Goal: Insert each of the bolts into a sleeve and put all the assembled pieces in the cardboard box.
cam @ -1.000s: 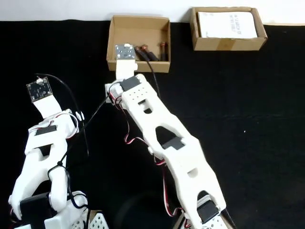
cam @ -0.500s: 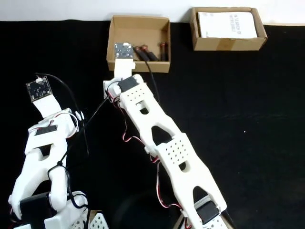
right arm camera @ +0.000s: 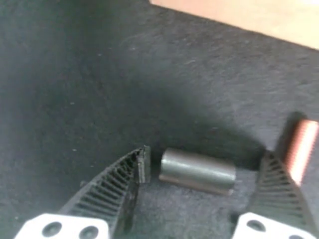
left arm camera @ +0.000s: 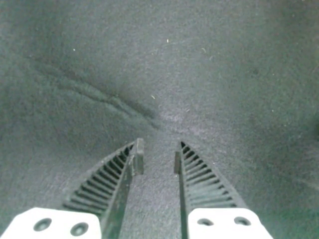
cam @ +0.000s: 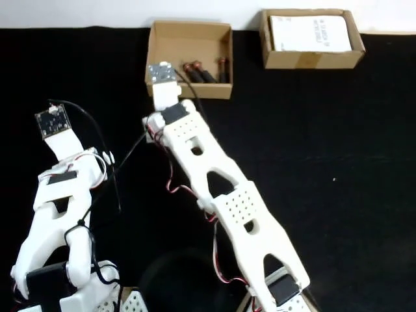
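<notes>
A grey metal sleeve (right arm camera: 198, 171) lies on its side on the black cloth, between the spread fingers of my right gripper (right arm camera: 207, 160), which is open and not touching it. A copper threaded bolt (right arm camera: 302, 149) shows just behind one finger. In the high view the right arm (cam: 195, 140) stretches to the front left corner of the cardboard box (cam: 156, 49), which holds several dark assembled pieces (cam: 207, 71). My left gripper (left arm camera: 158, 157) hovers over bare cloth, slightly open, with nothing between its fingers. The left arm (cam: 62, 169) stands at the table's left.
A second cardboard box (cam: 311, 60) with white paper inside stands at the back right. Black cloth (cam: 338, 182) covers the table, with open room on the right half. A strip of cardboard (right arm camera: 239, 12) crosses the right wrist view's edge.
The right arm's wrist has shifted a little to the left, from over the box's front wall to its front left corner. The left arm has not moved.
</notes>
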### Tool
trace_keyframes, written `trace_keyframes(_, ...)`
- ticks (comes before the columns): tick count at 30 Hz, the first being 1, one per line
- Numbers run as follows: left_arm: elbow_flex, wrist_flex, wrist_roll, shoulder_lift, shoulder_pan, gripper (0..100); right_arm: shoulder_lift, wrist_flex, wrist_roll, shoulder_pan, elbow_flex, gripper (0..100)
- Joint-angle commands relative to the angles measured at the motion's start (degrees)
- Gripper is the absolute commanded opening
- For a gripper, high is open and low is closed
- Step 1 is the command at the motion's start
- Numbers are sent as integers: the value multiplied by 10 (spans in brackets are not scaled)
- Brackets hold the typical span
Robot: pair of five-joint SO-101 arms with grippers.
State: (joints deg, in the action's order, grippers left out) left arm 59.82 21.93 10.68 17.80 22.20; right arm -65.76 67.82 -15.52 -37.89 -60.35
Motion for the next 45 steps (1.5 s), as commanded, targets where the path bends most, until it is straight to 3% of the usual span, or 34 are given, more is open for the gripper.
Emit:
trace_keyframes(1, -25, -9, 3, 2, 1, 122, -3, 12, 19, 4, 3, 151)
trace_keyframes(5, -25, -9, 3, 2, 1, 122, -4, -9, 40, 8, 1, 64)
trace_keyframes(14, -25, -9, 3, 2, 1, 122, 8, 1, 57, 8, -11, 55)
trace_keyframes(22, -25, -9, 2, 2, 1, 122, 65, 160, 59, -16, -146, 55)
trace_keyframes(27, -25, -9, 1, 2, 1, 122, 102, 337, 88, -32, -208, 55)
trace_keyframes(31, -25, -9, 1, 2, 1, 122, 168, 333, 91, 0, -204, 55)
trace_keyframes(35, -25, -9, 1, 2, 1, 122, 267, 333, 139, 35, -80, 55)
trace_keyframes(41, -25, -9, 1, 2, 1, 122, 378, 329, 204, 67, 264, 55)
trace_keyframes(45, -25, -9, 1, 2, 1, 122, 378, 299, 231, 78, 349, 55)
